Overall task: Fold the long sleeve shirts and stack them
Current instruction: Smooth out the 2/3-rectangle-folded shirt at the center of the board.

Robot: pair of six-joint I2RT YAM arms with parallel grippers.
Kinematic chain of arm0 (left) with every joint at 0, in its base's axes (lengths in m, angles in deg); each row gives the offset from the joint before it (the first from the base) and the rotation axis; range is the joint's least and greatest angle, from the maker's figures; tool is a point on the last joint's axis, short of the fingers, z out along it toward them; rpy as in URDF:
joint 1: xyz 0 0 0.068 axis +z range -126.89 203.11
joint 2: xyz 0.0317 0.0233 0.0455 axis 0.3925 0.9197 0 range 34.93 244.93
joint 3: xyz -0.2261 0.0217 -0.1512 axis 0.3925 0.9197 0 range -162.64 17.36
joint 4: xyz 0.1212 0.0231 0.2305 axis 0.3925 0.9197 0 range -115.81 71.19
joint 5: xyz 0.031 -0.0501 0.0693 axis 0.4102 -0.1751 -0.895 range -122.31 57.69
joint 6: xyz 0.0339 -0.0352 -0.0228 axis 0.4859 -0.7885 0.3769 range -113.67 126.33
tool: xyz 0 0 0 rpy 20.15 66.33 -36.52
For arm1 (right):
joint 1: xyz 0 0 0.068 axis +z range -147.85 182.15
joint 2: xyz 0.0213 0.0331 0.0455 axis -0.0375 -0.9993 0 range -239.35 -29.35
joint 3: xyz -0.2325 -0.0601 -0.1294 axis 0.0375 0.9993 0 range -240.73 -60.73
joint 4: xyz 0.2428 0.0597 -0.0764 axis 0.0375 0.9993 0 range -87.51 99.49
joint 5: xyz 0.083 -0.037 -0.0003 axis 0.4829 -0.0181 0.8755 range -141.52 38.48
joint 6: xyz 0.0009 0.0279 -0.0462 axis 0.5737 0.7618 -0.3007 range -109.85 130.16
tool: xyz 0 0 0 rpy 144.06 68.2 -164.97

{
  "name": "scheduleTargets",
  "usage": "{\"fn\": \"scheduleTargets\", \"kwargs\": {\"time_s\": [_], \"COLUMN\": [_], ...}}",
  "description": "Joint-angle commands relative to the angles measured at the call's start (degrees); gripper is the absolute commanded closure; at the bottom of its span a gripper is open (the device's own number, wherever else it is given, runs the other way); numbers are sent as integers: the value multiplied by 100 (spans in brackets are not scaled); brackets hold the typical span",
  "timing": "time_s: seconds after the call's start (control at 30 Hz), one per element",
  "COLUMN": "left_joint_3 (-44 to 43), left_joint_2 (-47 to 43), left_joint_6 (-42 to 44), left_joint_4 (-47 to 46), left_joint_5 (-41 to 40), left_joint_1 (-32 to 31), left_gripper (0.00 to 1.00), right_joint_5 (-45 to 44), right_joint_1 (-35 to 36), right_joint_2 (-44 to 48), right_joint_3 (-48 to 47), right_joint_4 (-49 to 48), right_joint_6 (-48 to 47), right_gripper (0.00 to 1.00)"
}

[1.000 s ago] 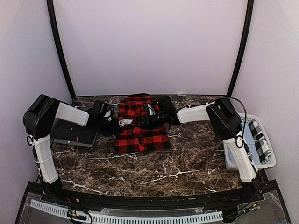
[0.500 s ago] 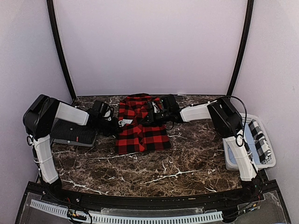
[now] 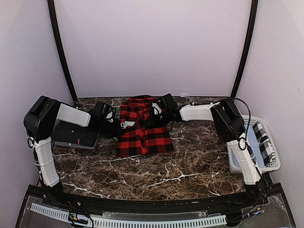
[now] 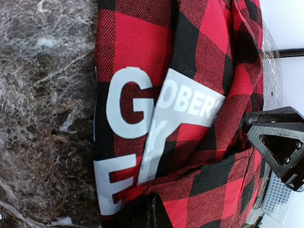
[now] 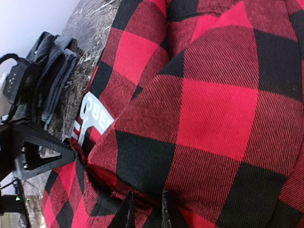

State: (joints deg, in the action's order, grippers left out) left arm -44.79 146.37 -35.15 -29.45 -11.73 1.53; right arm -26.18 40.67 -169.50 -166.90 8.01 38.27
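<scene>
- The table (image 3: pixel 199 171): we see bare marble from the flannel's near edge down to the arm bases. More bare marble runs from its right side as far as the basket.
- The flannel (image 3: pixel 142 135) lies mid-table, nearer the back wall, partly folded. Its near edge is straight, and its far part is bunched and raised between the two grippers. White lettering shows at its left edge.
- The charcoal shirt (image 3: pixel 76 137) lies folded flat at the table's left edge, under the left arm. It is near the flannel but apart from it.
- The basket (image 3: pixel 274 167) sits at the table's right edge and holds a checked cloth (image 3: pixel 262 142).
- The right gripper (image 5: pixel 147 213) is over the flannel's far right part, its fingers slightly apart.
- The left gripper (image 4: pixel 152 214) is at the flannel's left edge, by the lettering. We see its fingers nearly together, with a hem of flannel running in between them.
</scene>
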Motion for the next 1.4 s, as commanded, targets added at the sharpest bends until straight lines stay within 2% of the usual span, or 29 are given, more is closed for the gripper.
{"fn": "scheduleTargets", "kwargs": {"time_s": [0.0, 0.13, 0.33, 0.43, 0.57, 0.73, 0.87, 1.0, 1.17, 1.37], "left_joint_3": [-171, -211, -268, -189, 57, 323, 604, 1039, 1672, 2084], "left_joint_2": [-80, -221, -649, -975, -1362, -1576, -1682, -1799, -1835, -1817], "left_joint_6": [157, 229, 441, 469, 429, 300, 102, -144, -540, -664], "left_joint_4": [249, 408, 748, 819, 776, 698, 566, 234, -416, -501], "left_joint_5": [18, -55, -277, -350, -216, 46, 237, 435, 726, 689], "left_joint_1": [40, 40, 40, 40, 28, -80, -272, -436, -483, -487], "left_gripper": [100, 99, 90, 86, 83, 82, 82, 82, 83, 85], "right_joint_5": [-695, -705, -504, -333, -122, 220, 370, 490, 425, 46], "right_joint_1": [170, 140, -86, -261, -376, -371, -376, -421, -454, -456], "right_joint_2": [-282, -329, -16, 227, 687, 1199, 1393, 1259, 1515, 2339], "right_joint_3": [-378, -556, -718, -749, -460, 494, 1173, 1390, 1991, 2980], "right_joint_4": [509, 599, 720, 782, 735, 254, -203, -245, -435, -486], "right_joint_6": [-412, -516, -717, -762, -773, -608, -462, -378, -252, -305], "right_gripper": [80, 77, 62, 58, 57, 57, 60, 66, 66, 64]}}
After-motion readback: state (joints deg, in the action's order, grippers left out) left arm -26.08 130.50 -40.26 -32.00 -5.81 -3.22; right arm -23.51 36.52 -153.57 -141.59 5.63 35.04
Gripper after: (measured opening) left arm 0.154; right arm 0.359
